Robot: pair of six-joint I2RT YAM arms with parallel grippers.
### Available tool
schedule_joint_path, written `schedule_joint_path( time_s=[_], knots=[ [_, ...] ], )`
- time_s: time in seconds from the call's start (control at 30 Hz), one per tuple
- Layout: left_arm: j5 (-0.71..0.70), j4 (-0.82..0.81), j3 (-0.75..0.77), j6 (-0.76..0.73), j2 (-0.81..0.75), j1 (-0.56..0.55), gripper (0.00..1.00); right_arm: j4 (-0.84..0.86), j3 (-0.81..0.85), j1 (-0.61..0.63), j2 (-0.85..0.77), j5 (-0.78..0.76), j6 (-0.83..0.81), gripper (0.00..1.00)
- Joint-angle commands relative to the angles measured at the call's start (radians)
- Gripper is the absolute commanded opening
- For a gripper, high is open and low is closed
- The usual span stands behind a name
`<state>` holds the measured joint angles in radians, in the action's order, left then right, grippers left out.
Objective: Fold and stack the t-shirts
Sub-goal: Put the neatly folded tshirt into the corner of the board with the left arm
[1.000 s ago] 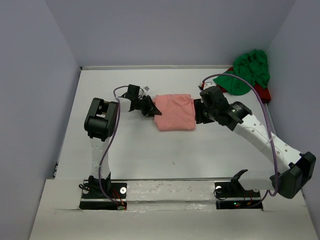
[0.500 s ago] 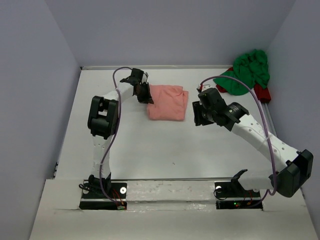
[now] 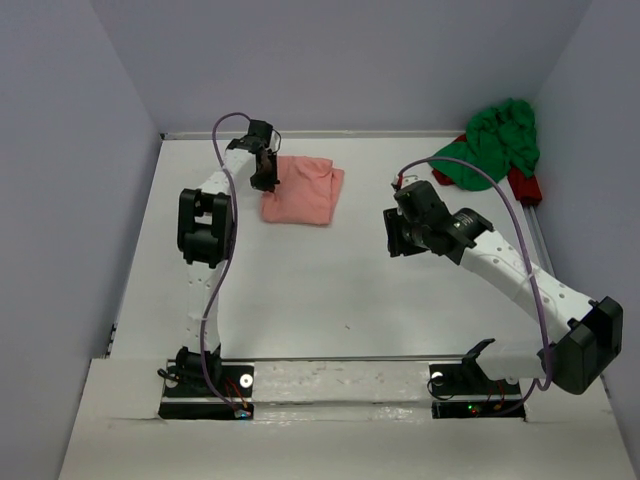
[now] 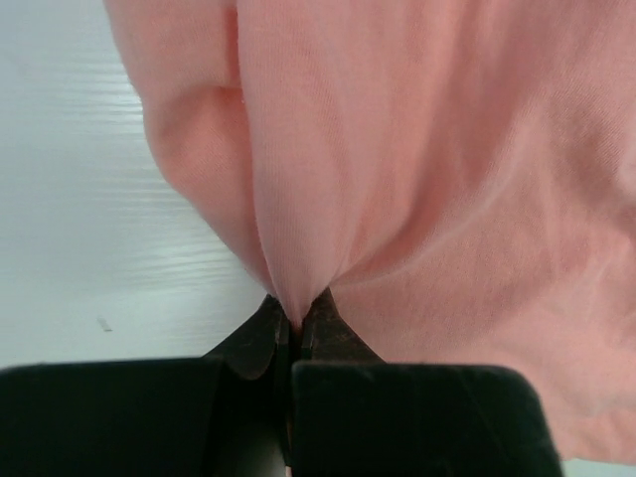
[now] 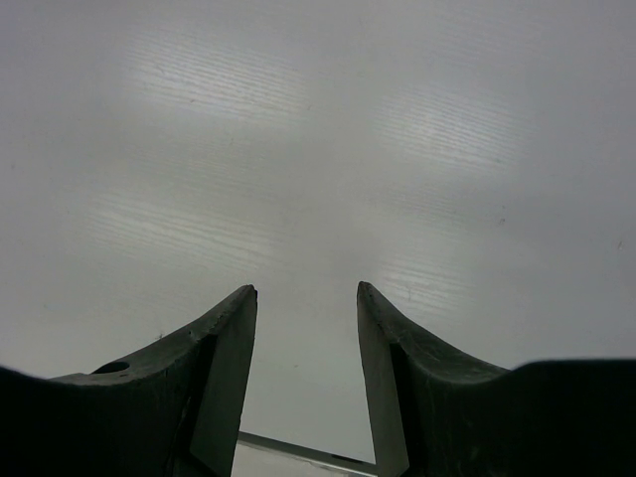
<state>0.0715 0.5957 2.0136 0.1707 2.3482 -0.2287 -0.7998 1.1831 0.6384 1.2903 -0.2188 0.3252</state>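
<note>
**Ana:** What are the left jaws doing?

**Ben:** They are pinched tight on a fold of the salmon pink t-shirt (image 4: 417,179). In the wrist view the cloth gathers to a point right between the tips.

**Ana:** And the right jaws?

**Ben:** They stand parted with a clear gap and nothing between them, over bare bench (image 5: 298,119).

**Ana:** Where does the pink one lie?

**Ben:** It lies flat, folded into a rough rectangle, toward 11 o'clock from the bench's middle. The left jaws grip its 9 o'clock edge. The right arm (image 3: 500,265) is well apart from it, off at its 4 o'clock. The bright green t-shirt (image 3: 500,140) is bunched in a heap in the 2 o'clock corner, against the side wall.

**Ana:** What about the surface and the room?

**Ben:** The bench is white and matte, with faint grain lines, soft glare and a small dark speck (image 3: 347,326) at 6 o'clock. Pale lilac-grey walls (image 3: 350,60) close it in on three sides.

**Ana:** Is anything hard to read?

**Ben:** The pink cloth runs off the top and right of the left wrist view, and I cannot count its layers. Something red (image 3: 526,186) sits under the green heap, mostly covered, and I cannot tell what it is. The green one's sleeves and hem are lost in the crumple.
</note>
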Motion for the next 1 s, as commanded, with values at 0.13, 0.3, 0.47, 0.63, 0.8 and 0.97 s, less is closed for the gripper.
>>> schedule_joint_path(
  time_s=[0.13, 0.3, 0.47, 0.63, 0.8, 0.97],
  knots=[
    [-0.173, 0.062, 0.118, -0.115, 0.002, 0.107, 0.00, 0.033, -0.011, 0.004, -0.005, 0.033, -0.012, 0.51],
    [-0.188, 0.095, 0.236, -0.126, 0.059, 0.155, 0.00, 0.028, 0.013, 0.004, 0.012, 0.047, -0.029, 0.50],
    [-0.196, 0.089, 0.297, -0.137, 0.092, 0.192, 0.00, -0.018, 0.078, 0.004, 0.049, 0.036, -0.051, 0.50],
    [-0.206, 0.053, 0.313, -0.152, 0.098, 0.221, 0.00, -0.041, 0.133, 0.004, 0.081, 0.044, -0.055, 0.50],
    [-0.210, 0.053, 0.385, -0.165, 0.132, 0.285, 0.00, -0.070, 0.182, 0.004, 0.125, 0.032, -0.064, 0.50],
    [-0.203, 0.047, 0.419, -0.165, 0.154, 0.328, 0.00, -0.098, 0.211, 0.004, 0.147, 0.025, -0.074, 0.50]
  ],
)
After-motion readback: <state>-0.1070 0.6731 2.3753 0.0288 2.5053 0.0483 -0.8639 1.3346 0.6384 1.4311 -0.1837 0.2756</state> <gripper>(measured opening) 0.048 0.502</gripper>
